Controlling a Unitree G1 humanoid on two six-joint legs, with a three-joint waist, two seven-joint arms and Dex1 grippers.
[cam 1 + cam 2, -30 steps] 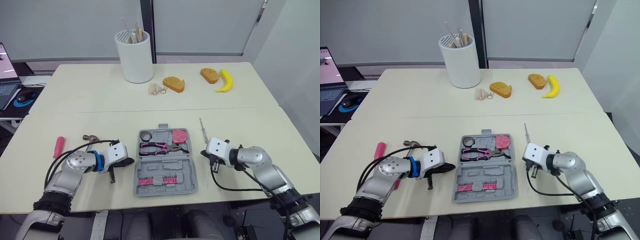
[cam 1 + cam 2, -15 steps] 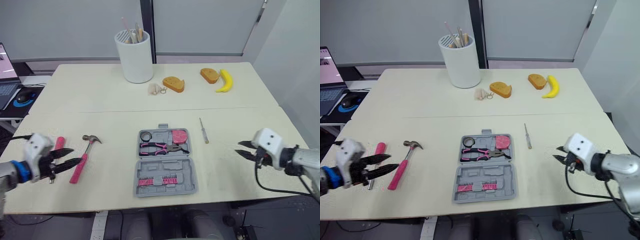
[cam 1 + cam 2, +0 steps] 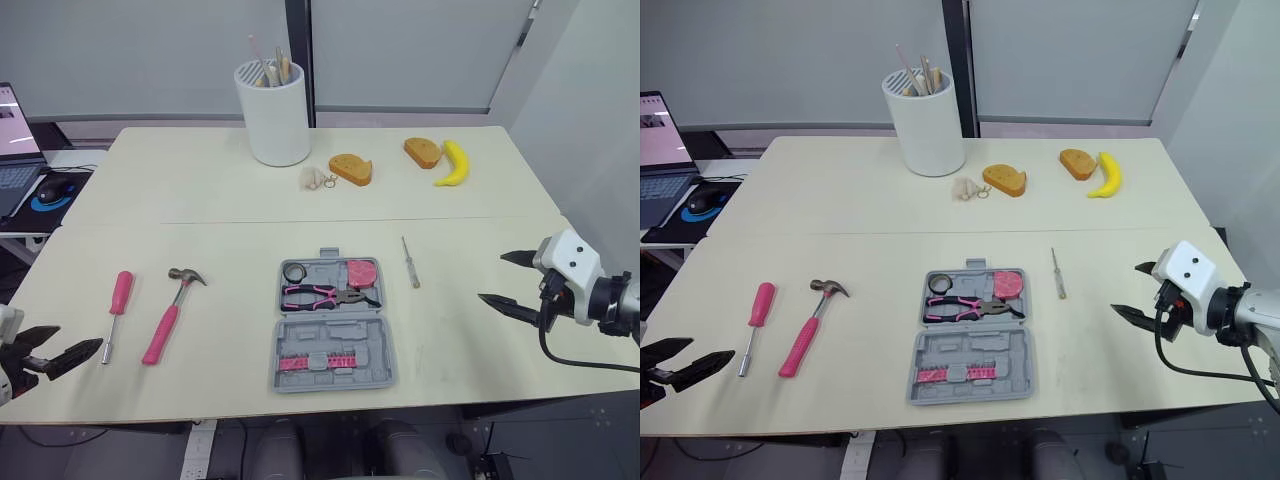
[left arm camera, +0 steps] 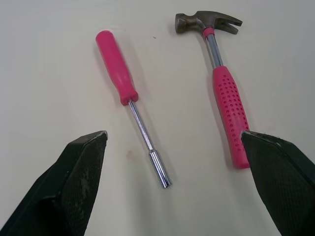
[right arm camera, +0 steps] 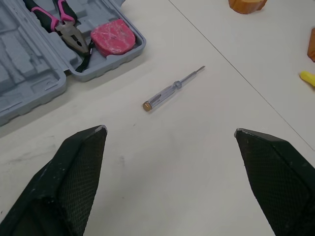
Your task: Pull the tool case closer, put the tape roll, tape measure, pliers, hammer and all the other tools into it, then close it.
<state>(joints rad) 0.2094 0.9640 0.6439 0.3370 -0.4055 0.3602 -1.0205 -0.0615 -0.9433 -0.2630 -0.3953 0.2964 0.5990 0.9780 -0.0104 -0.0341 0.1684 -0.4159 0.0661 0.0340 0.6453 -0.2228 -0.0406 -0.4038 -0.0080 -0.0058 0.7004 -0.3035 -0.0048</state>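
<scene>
Cream tabletop (image 3: 200, 200) carries the grey plastic tool case (image 3: 340, 335), lying open in the middle with pink-handled pliers (image 3: 325, 295), pink tape measure (image 3: 360, 272) and black tape roll (image 3: 292, 272) seated. Left tool (image 3: 80, 337) and right tool (image 3: 491, 278) hang at either side, fingers spread and empty. A pink-handled steel hammer (image 3: 168, 322) and pink-handled nut driver (image 3: 115, 310) lie left of the case, a slim clear screwdriver (image 3: 410, 263) right. Risk: the thin screwdriver could roll away under a shallow pinch
</scene>
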